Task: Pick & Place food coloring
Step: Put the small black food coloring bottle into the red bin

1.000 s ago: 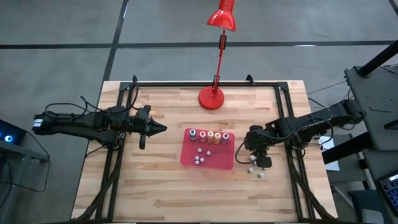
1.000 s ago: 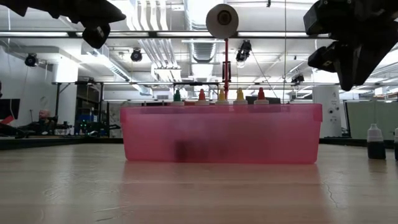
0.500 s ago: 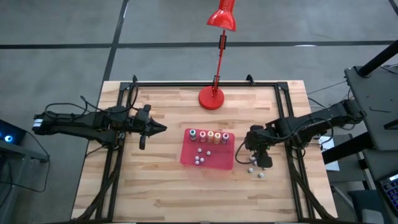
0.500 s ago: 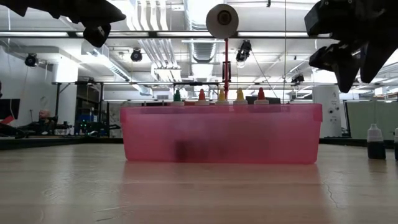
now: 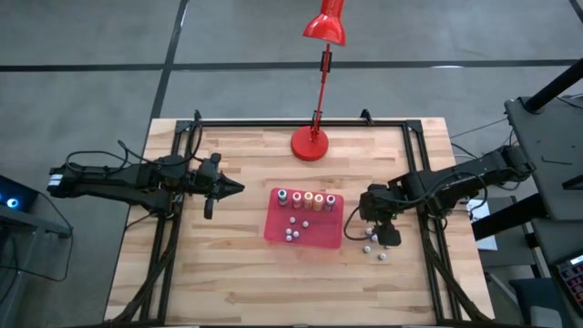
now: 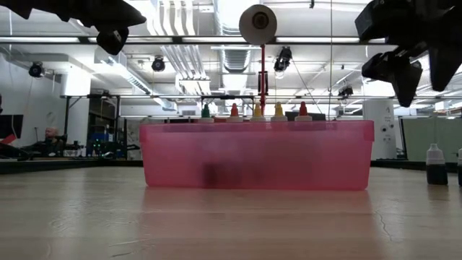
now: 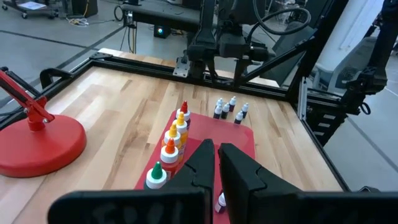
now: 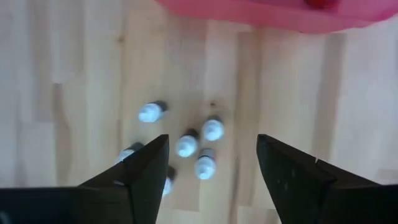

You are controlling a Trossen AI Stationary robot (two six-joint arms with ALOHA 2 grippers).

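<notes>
Right tool (image 8: 211,171) spread wide above loose dark bottles (image 8: 200,143) — capped food coloring (image 5: 306,199) sits apart in the tray (image 5: 305,239).

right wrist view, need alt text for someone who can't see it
Looking down past the right hand, its two dark fingers spread open above a cluster of small dark bottles with white caps standing on the wooden table. The edge of the red tray shows just beyond them.
</notes>
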